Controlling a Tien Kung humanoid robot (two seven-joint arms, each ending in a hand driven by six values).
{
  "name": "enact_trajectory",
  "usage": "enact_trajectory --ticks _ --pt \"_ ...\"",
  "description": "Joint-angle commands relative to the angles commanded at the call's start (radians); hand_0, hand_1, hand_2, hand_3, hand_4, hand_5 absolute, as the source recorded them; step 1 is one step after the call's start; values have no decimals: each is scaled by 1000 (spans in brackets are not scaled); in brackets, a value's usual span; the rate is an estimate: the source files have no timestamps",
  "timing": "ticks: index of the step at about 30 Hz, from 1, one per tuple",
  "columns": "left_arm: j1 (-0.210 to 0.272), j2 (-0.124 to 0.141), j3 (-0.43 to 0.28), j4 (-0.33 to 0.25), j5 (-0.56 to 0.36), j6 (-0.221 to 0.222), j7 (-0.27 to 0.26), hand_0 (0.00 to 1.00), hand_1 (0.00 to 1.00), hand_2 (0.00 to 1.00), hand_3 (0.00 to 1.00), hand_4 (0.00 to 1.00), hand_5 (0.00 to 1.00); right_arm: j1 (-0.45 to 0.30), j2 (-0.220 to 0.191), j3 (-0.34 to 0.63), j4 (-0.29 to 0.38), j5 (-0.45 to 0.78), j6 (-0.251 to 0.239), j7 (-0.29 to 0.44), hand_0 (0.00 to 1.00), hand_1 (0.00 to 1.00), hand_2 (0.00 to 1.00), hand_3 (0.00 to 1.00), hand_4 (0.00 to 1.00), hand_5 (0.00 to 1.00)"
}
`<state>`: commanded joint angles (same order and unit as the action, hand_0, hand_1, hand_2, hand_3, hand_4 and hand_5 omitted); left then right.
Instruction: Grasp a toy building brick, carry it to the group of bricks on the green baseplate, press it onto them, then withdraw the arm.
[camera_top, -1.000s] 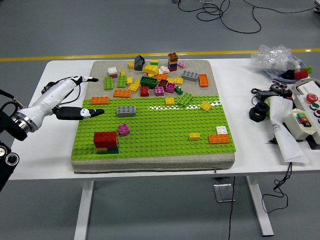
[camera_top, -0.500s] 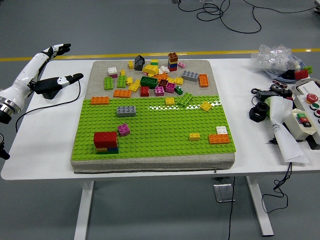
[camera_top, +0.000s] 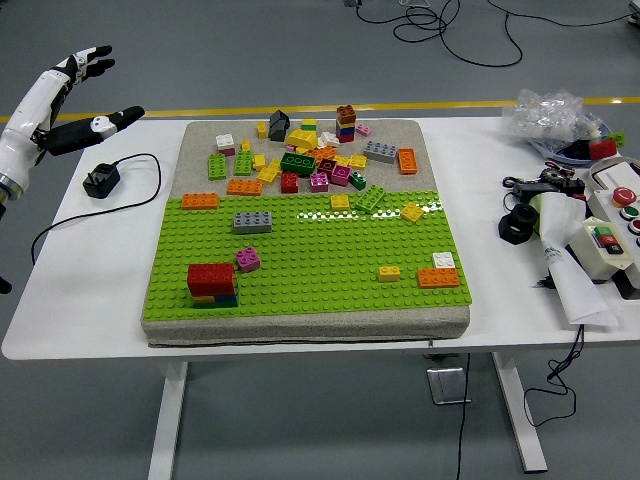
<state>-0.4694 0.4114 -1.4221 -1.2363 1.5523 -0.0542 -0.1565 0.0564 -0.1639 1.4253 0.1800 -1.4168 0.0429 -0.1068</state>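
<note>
White table, green baseplate: red-topped brick stack stands assembled lower left; left hand, fingers spread and empty, upper left.

The left arm is cut off at the picture's left edge, seemingly below the wrist.

A: Single head view, set high on the robot's side, faced forward and down over the table.

B: Range?

A: Moderate. Most of the tabletop fit, near edge low in frame, floor showed beyond. No second view shared anything.
</note>
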Motion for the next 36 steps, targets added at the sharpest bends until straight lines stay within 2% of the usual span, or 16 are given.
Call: enact_trajectory --ticks 36 --pt "-18 2 -6 4 20 2 12 998 923 923 934 983 546 1 0 -14 0 14 0 5 767 712 756 728 962 698"
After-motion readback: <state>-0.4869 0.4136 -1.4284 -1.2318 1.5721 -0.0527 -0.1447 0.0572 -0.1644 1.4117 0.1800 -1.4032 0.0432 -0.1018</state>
